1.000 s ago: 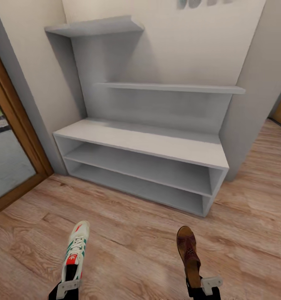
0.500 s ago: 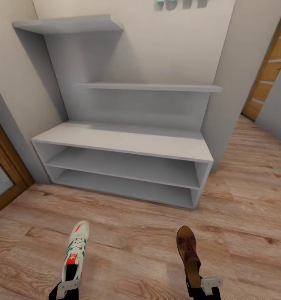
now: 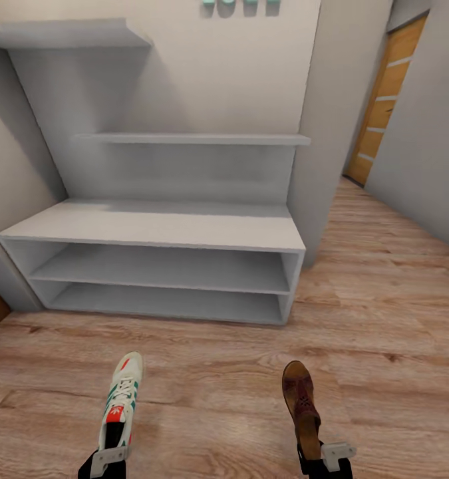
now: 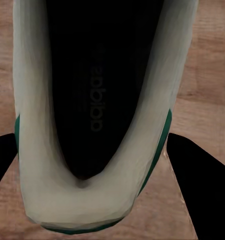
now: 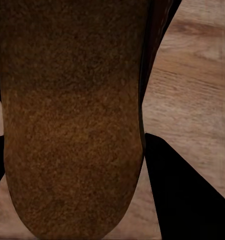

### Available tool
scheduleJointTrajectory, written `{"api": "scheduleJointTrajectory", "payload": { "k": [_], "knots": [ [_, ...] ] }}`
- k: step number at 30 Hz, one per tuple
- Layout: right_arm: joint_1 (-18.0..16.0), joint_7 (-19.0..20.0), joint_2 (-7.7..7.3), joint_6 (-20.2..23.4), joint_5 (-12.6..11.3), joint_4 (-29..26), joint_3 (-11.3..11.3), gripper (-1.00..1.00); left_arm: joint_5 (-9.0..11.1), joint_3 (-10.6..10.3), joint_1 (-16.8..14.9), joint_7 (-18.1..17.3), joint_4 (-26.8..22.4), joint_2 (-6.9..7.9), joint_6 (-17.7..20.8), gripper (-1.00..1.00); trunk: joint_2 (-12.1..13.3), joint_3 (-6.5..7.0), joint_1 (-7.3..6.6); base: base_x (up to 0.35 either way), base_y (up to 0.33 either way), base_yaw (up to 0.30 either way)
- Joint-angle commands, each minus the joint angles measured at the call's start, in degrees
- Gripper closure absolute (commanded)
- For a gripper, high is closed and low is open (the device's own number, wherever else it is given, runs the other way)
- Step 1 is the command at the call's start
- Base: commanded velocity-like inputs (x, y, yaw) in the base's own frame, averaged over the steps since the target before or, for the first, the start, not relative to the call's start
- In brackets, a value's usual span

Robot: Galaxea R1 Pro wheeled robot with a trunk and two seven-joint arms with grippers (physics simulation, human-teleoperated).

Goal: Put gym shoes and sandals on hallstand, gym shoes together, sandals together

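My left gripper [image 3: 108, 458] is shut on the heel of one white gym shoe [image 3: 122, 398], toe pointing away, held above the corridor floor [image 3: 211, 392]. The left wrist view looks into that gym shoe's dark opening [image 4: 92, 115], with black fingers [image 4: 205, 192] on both sides. At the lower right, my right gripper [image 3: 324, 458] is shut on the heel of a brown sandal [image 3: 300, 401]. Its tan insole [image 5: 72, 125] shows in the right wrist view beside a black finger [image 5: 185, 192]. The pale-grey hallstand [image 3: 157, 226] stands ahead, all its shelves bare.
Two floating shelves [image 3: 191, 139] hang above the bench, under teal letters [image 3: 241, 5]. A grey wall corner [image 3: 324, 146] borders the hallstand's right end. The corridor runs on to the right toward a wooden door [image 3: 384, 100]. Open wood floor lies between me and the hallstand.
The whole view has swung to the right, so the hallstand now lies further left and the corridor door shows. Both shoes stay in the grippers as before.
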Motion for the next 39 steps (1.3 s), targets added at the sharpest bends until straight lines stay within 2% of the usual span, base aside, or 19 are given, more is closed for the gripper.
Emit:
{"api": "scheduleJointTrajectory", "payload": {
  "k": [1, 11, 31, 36, 39],
  "knots": [
    [-0.05, -0.07, -0.02, -0.14, -0.15, 0.06, 0.3, 1.0, -0.1, 0.18, -0.02, 0.0, 0.04, 0.0, -0.18, 1.0, -0.02, -0.04, -0.01, 0.0, 0.0, -0.293],
    [-0.05, -0.07, -0.02, -0.24, -0.15, 0.0, 0.3, 1.0, -0.12, 0.18, -0.02, 0.01, 0.05, -0.02, -0.18, 1.0, -0.02, -0.04, -0.01, 0.0, 0.0, -0.24],
    [-0.05, -0.07, -0.11, -0.23, -0.23, -0.3, 0.13, 1.0, -0.25, 0.14, -0.02, -0.01, 0.02, -0.01, -0.16, 1.0, -0.02, -0.04, -0.01, 0.0, 0.0, -0.006],
    [-0.05, -0.15, -0.77, -0.23, -0.24, -0.38, -0.75, 1.0, -0.44, -0.03, -0.3, 0.1, 0.15, -0.08, 0.69, 1.0, -0.02, -0.04, -0.01, 0.0, 0.0, 0.0],
    [-0.05, -0.16, -2.0, -0.19, -0.24, -0.38, -2.94, 1.0, -0.38, 0.0, -0.71, 0.08, 0.16, -0.2, 1.11, 1.0, -0.02, -0.04, -0.01, 0.0, 0.0, 0.0]
  ]
}}
